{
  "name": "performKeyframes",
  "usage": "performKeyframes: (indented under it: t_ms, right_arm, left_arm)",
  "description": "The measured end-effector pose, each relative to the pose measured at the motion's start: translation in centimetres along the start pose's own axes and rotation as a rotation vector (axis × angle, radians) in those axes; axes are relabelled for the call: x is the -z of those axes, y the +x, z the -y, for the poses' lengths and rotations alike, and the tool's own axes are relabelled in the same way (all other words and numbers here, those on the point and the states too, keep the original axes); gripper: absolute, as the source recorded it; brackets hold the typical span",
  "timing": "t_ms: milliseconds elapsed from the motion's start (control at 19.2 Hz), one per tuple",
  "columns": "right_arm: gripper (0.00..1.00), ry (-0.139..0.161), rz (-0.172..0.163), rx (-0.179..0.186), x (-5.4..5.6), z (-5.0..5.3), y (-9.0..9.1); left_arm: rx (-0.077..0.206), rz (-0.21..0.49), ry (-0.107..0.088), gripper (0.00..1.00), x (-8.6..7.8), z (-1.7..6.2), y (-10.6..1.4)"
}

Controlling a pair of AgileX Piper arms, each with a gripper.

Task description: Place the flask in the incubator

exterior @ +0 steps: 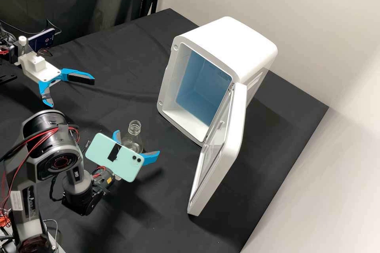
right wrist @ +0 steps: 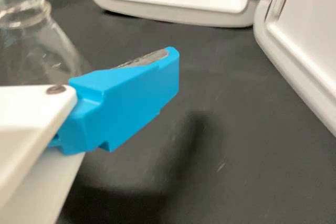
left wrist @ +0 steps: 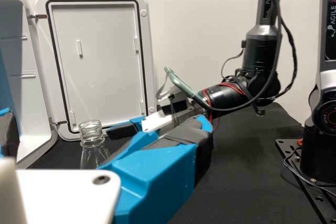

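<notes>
A clear glass flask (exterior: 133,134) stands upright and uncapped on the black bench, in front of the incubator. My right gripper (exterior: 136,145) is open, with one blue finger on each side of the flask's body; the near finger (right wrist: 126,98) is beside the glass (right wrist: 31,40). The white incubator (exterior: 237,47) stands upright. Its blue inside (exterior: 202,87) is bare and its door (exterior: 221,150) hangs wide open. My left gripper (exterior: 68,87) is open and holds nothing. It hovers at the far left, well apart from the flask (left wrist: 93,145).
The open door (left wrist: 100,61) juts toward the bench's front right, close to the flask. A mint camera plate (exterior: 114,157) on the right wrist covers the flask's base. Cables and a small device (exterior: 45,37) lie at the back left. The bench ends just right of the incubator.
</notes>
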Motion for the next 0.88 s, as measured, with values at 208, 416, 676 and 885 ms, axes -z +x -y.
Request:
performKeyframes:
  t_ms: [208,416,676,885]
  right_arm:
    - [1.0,-0.024,-0.006,-0.012,0.3,-0.1,0.9]
    - [1.0,-0.044,-0.01,0.0,0.6,0.3,1.6]
    - [0.0,-0.044,-0.013,0.038,0.8,1.2,2.1]
    - [0.0,-0.045,-0.014,0.037,0.7,1.2,2.2]
  left_arm:
    - [0.0,0.0,0.0,1.0,0.0,0.0,0.0]
    - [0.0,0.0,0.0,1.0,0.0,0.0,0.0]
    - [0.0,0.0,0.0,1.0,0.0,0.0,0.0]
    - [0.002,0.0,-0.001,1.0,0.0,0.04,0.0]
